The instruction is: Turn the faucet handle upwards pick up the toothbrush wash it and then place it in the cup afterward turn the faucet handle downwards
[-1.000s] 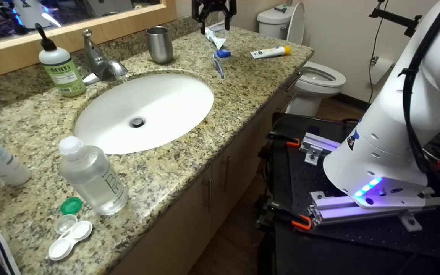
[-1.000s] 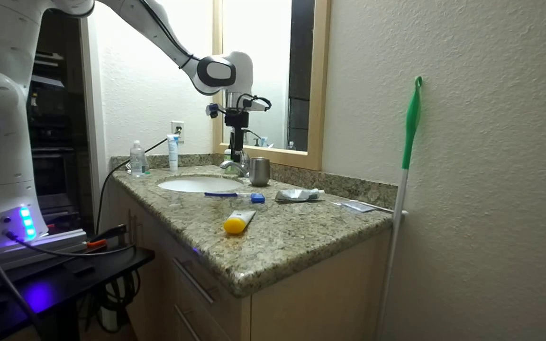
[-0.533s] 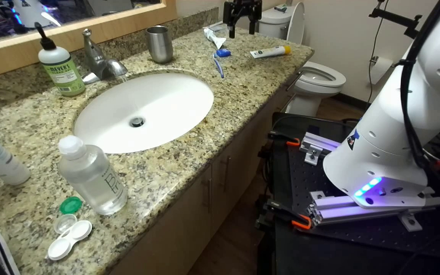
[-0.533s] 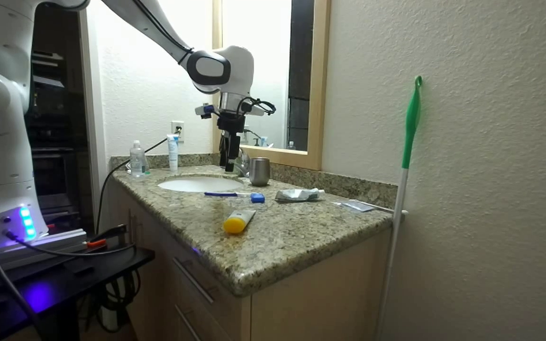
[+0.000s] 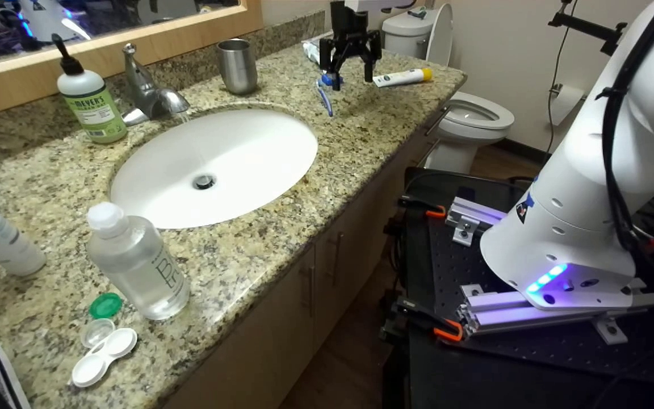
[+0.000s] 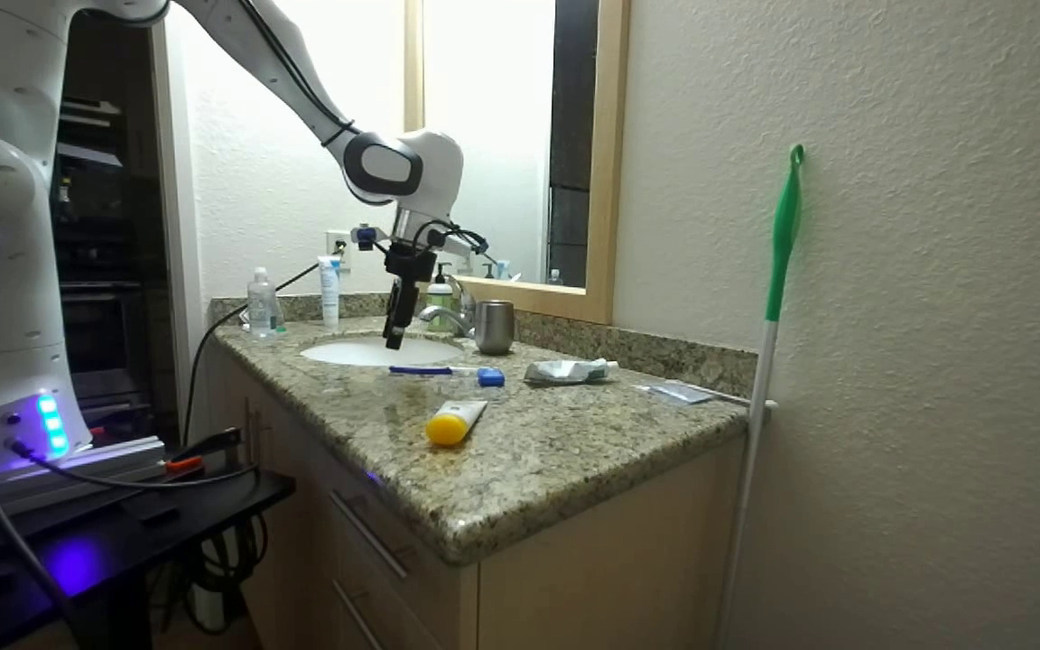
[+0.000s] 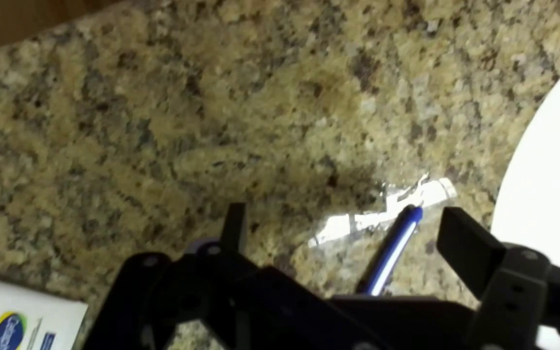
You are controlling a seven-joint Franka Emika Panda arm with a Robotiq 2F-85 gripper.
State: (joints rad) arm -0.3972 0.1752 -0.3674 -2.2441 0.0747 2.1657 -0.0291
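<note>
The tool (image 7: 343, 218) was poised above the desk (image 5: 372, 122), its fingers (image 7: 235, 228) spread wide with nothing pinched between them. Beneath it, in the wrist view, the blue handle of the toothbrush (image 7: 394, 250) was framed in the gap, nearer the finger on the side of the sink (image 7: 552, 175). The toothbrush was laid flat on the desk, between the sink and a yellow-capped tube (image 5: 398, 78). By the handle's end a bright glare (image 7: 336, 228) was seen; whether water lay there could not be told.

The toothbrush was judged light, stiff and sturdy, but smooth, and likely to be swivelled if squeezed away from its middle. The thick part of the handle was judged the best place to be gripped, squarely across its length, so that the head would be left free for rinsing. Because it was so slim, the fingertips would need to be brought almost to the desk, and a firm hold would be called for once it was wet.

At the head end a blue block (image 6: 490, 377) was seen; whether it was fitted on or merely alongside could not be told. Farther out, water (image 5: 184, 117) was being let fall from the spout (image 5: 174, 102), so the faucet handle (image 5: 133, 65) was judged raised already. The cup (image 5: 238, 67) was stood upright beside the faucet (image 5: 148, 96).
</note>
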